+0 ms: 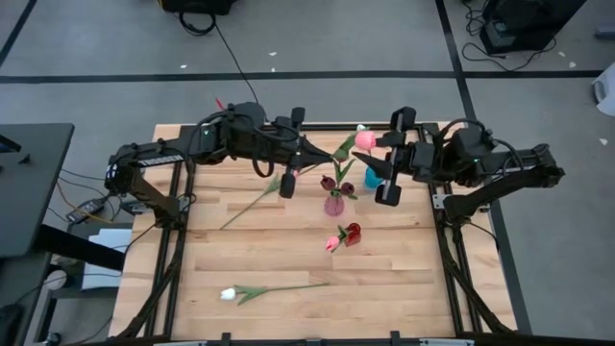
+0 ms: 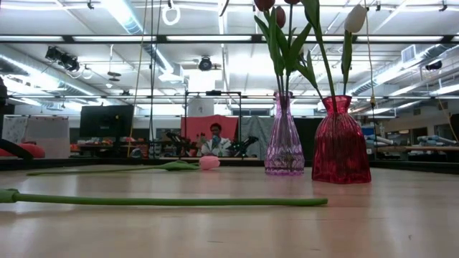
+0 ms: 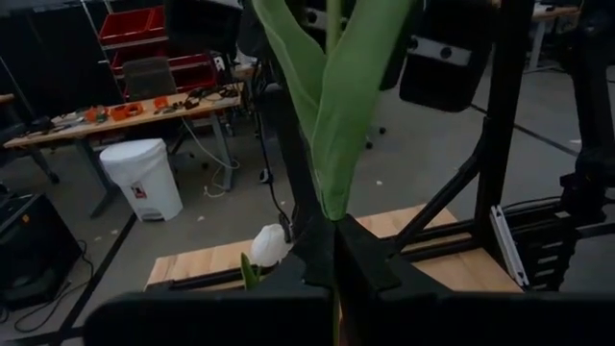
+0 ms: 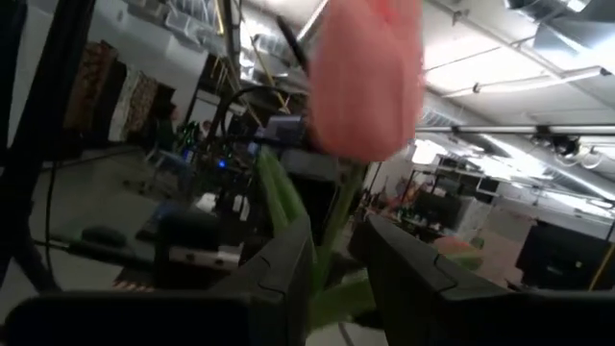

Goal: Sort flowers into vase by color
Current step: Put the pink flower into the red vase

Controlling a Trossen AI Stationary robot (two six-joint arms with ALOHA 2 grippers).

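Left gripper [image 1: 309,154] and right gripper [image 1: 380,141] raised, left one clamping pink tulip [image 1: 364,140]

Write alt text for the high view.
Seen from above, the left gripper and the right gripper meet over a wooden table, the left one holding a pink tulip. Below them stand a purple vase and a red vase; a white tulip lies near the front.

gripper [image 3: 333,252]: closed on a green stem
leaf [image 3: 336,106]: hangs above the fingers
white tulip [image 3: 269,246]: just beside gripper
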